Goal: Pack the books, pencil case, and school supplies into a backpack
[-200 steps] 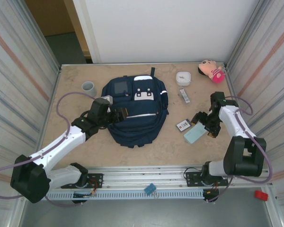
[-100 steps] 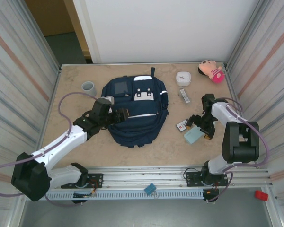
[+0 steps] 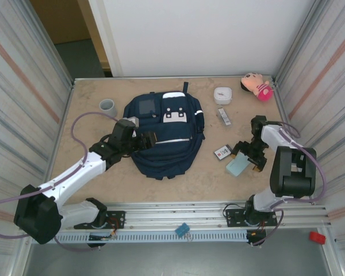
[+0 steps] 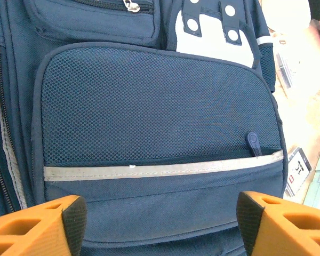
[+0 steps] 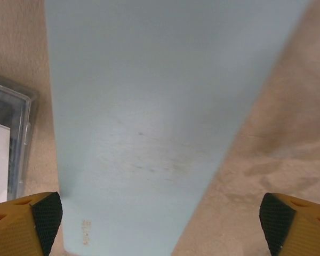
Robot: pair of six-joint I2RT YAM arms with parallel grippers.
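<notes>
**Right claw stands over the pencil case, across its narrow side**

The pencil case [image 3: 237, 167] lies flat on the table [image 3: 92, 167], on the right side, well apart from the backpack [image 3: 164, 135]. The right claw [image 3: 249, 154] is directly above its far end, so the right arm is clearly the nearer one. The left claw [image 3: 142, 141] is on the other side, at the left flank of the backpack.

From above, the long axis of the case runs in a diagonal, from near-left to far-right. In the right wrist view the case [image 5: 149, 117] goes straight away from the claw [image 5: 160, 224], and the two fingertips [image 5: 45, 216] stand one on each side of it. This means the jaws are lined across the short width, which I judge is the correct way for a pinch. The right claw is spread wide and holds nothing. The left tip seems just beside the edge of the case and the right tip is more apart, so the claw looks a little off centre. A small shift to the left before closing would probably help.

The white packet [image 3: 221, 152] lies just beside the case on its left, so a careless closing could push it.

The left claw [image 4: 162, 224] is also spread, with nothing between its fingers, and it faces the mesh front pocket [image 4: 160, 117]. I cannot tell whether any compartment is open to receive the case.
</notes>
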